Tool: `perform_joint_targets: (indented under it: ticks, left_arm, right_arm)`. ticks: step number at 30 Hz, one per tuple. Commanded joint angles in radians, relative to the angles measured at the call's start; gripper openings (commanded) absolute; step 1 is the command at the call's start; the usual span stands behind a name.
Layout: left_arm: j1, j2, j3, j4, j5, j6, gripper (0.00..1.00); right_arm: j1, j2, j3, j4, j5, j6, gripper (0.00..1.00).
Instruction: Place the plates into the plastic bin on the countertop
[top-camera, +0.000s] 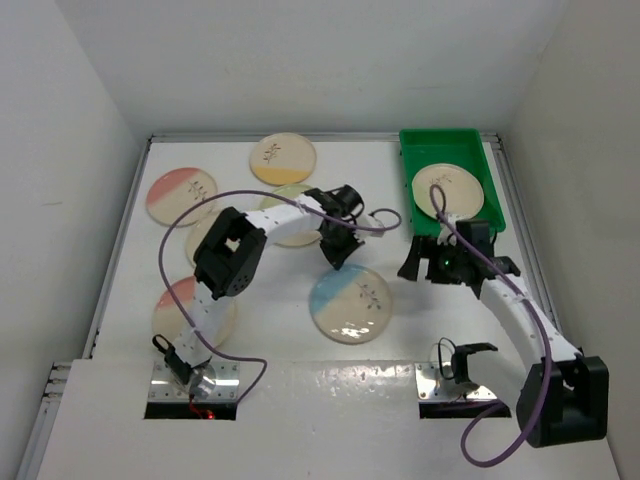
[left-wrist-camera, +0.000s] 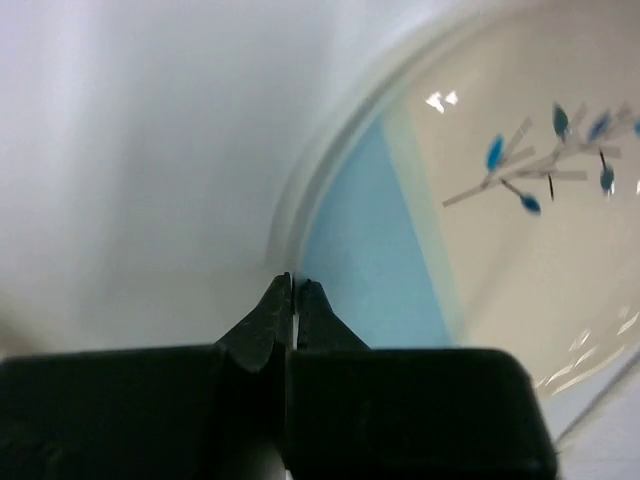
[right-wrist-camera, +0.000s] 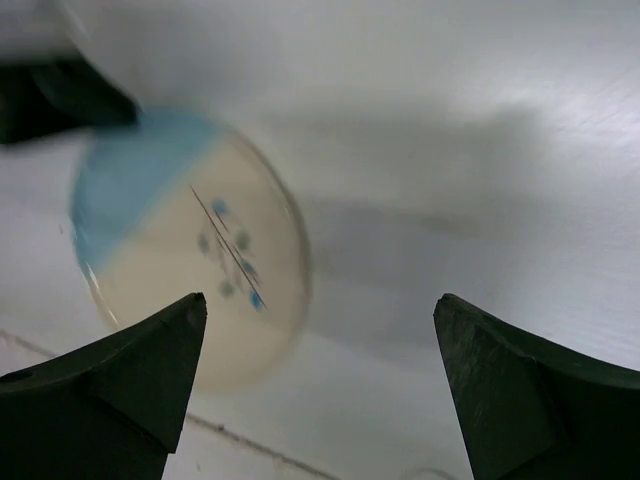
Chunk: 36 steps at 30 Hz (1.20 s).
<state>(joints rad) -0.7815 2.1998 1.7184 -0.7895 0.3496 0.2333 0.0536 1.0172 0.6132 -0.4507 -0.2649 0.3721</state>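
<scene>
The blue-sectioned plate (top-camera: 350, 303) lies on the countertop (top-camera: 400, 350) in front of the arms. My left gripper (top-camera: 338, 255) is shut, with its tips (left-wrist-camera: 293, 285) down at this plate's (left-wrist-camera: 480, 200) far-left rim and nothing seen between them. My right gripper (top-camera: 415, 262) is open and empty, hanging just right of the plate (right-wrist-camera: 190, 270) and in front of the green plastic bin (top-camera: 450, 150). One cream plate (top-camera: 448, 192) lies in the bin. Its open fingers show in the right wrist view (right-wrist-camera: 320, 310).
Other plates lie on the left half: a yellow one (top-camera: 283, 158), a pink one (top-camera: 181, 195), a greenish one (top-camera: 290, 215) partly under my left arm, a cream one (top-camera: 205, 235) and a pink one (top-camera: 190, 310). White walls close in on three sides.
</scene>
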Motion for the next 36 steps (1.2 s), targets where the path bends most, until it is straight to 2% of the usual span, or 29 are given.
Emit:
perform_joint_targets:
  ticks: [1, 5, 6, 8, 9, 13, 14, 16, 18, 19, 21, 27, 29, 33, 36]
  left_arm:
    - [0.068, -0.106, -0.037, -0.039, -0.067, 0.126, 0.00]
    - [0.068, -0.143, -0.091, -0.039, -0.054, 0.169, 0.00]
    - [0.068, -0.120, -0.101, -0.048, -0.081, 0.158, 0.20]
    - [0.077, -0.091, -0.129, -0.062, -0.090, 0.158, 0.30]
    - [0.100, -0.080, -0.140, -0.062, -0.103, 0.158, 0.39]
    - [0.157, -0.032, -0.169, -0.048, -0.101, 0.139, 0.41]
    - [0.157, -0.032, -0.183, -0.048, -0.089, 0.139, 0.41]
    - [0.169, -0.023, -0.192, -0.048, -0.067, 0.139, 0.25]
    - [0.159, -0.012, -0.206, -0.048, -0.067, 0.139, 0.05]
    - [0.159, -0.012, -0.206, -0.048, -0.057, 0.130, 0.00]
    - [0.159, -0.012, -0.177, -0.048, -0.040, 0.130, 0.00]
    - [0.182, -0.239, -0.092, -0.048, -0.024, 0.146, 0.00]
    - [0.182, -0.320, -0.092, -0.048, -0.012, 0.159, 0.00]
    - [0.173, -0.376, -0.137, -0.039, 0.011, 0.159, 0.00]
    - [0.172, -0.385, -0.172, -0.025, 0.022, 0.150, 0.00]
  right_arm:
    - [0.040, 0.018, -0.096, 0.006, -0.143, -0.055, 0.94]
    - [0.054, 0.043, -0.144, 0.115, -0.154, 0.002, 0.93]
    - [0.060, 0.061, -0.141, 0.130, -0.151, 0.016, 0.91]
    - [0.083, 0.079, -0.139, 0.139, -0.145, 0.021, 0.91]
    - [0.097, 0.087, -0.133, 0.144, -0.137, 0.021, 0.90]
    - [0.146, 0.096, -0.121, 0.142, -0.119, 0.010, 0.90]
    - [0.159, 0.100, -0.118, 0.145, -0.119, 0.007, 0.90]
    - [0.175, 0.116, -0.119, 0.149, -0.114, 0.004, 0.90]
    - [0.201, 0.142, -0.118, 0.162, -0.105, 0.008, 0.90]
    - [0.206, 0.164, -0.121, 0.188, -0.111, 0.013, 0.90]
    - [0.226, 0.199, -0.125, 0.217, -0.135, 0.021, 0.90]
    - [0.276, 0.371, -0.099, 0.383, -0.212, 0.063, 0.90]
    - [0.279, 0.443, -0.090, 0.443, -0.253, 0.088, 0.89]
    - [0.282, 0.530, -0.107, 0.602, -0.324, 0.140, 0.86]
    - [0.298, 0.595, -0.101, 0.682, -0.391, 0.175, 0.72]
